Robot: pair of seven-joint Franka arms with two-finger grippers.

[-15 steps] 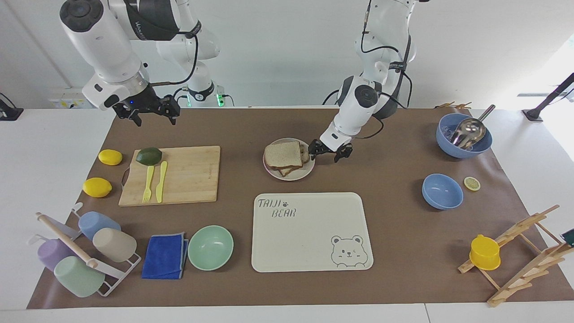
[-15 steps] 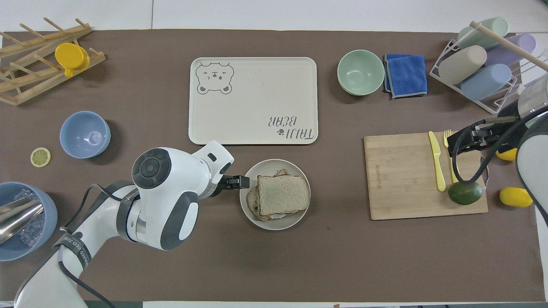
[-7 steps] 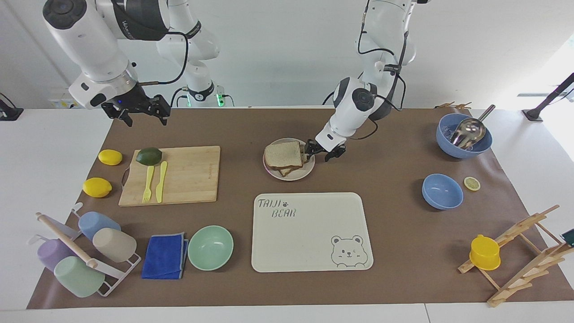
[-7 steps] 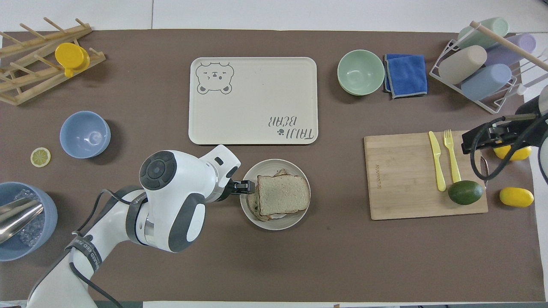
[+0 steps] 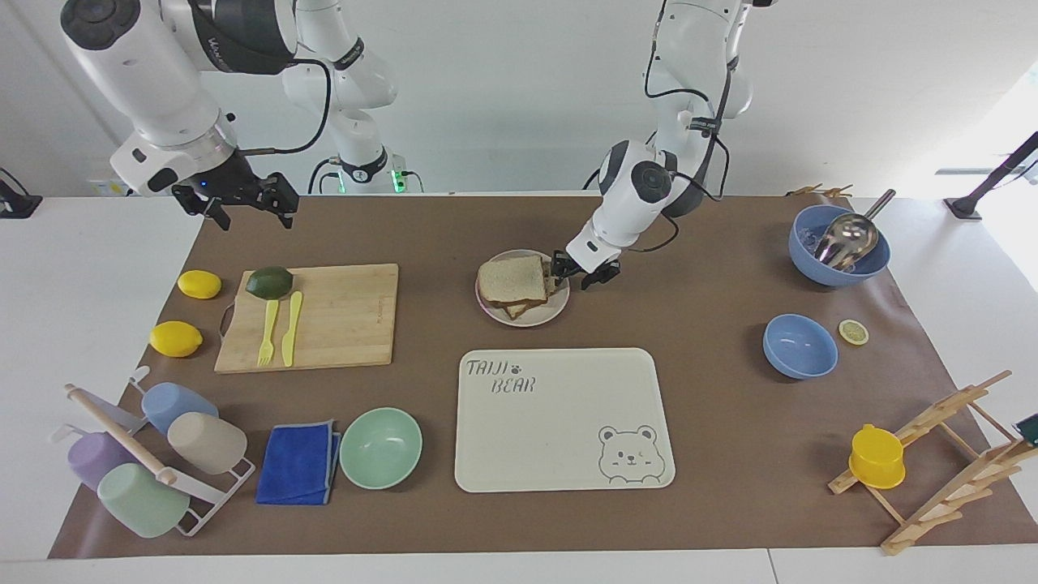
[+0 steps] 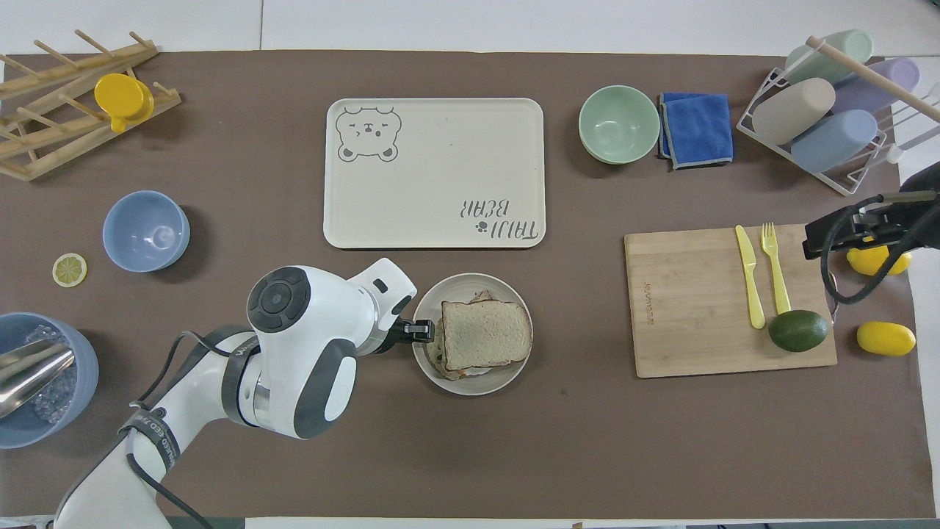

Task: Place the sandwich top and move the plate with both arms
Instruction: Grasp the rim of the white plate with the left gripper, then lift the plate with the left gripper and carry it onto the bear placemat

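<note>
The sandwich top (image 5: pixel 511 278) (image 6: pixel 486 334) is a plain brown-crusted slice lying on a stack of bread on the small round plate (image 5: pixel 527 318) (image 6: pixel 507 378) in the middle of the table. My left gripper (image 5: pixel 577 272) (image 6: pixel 420 330) is low at the plate's rim, on the side toward the left arm's end. My right gripper (image 5: pixel 247 212) (image 6: pixel 819 239) hangs open and empty in the air over the mat's corner by the cutting board (image 5: pixel 340 316).
The cream bear tray (image 5: pixel 559 422) lies just farther from the robots than the plate. An avocado (image 5: pixel 269 281), a yellow fork and a knife sit on the cutting board, with two lemons beside it. A mint bowl (image 5: pixel 381 448), blue cloth, cup rack, two blue bowls and a wooden rack line the edges.
My left gripper has slid a little along the plate's rim and down. The right arm has moved slightly toward its own end of the table.
</note>
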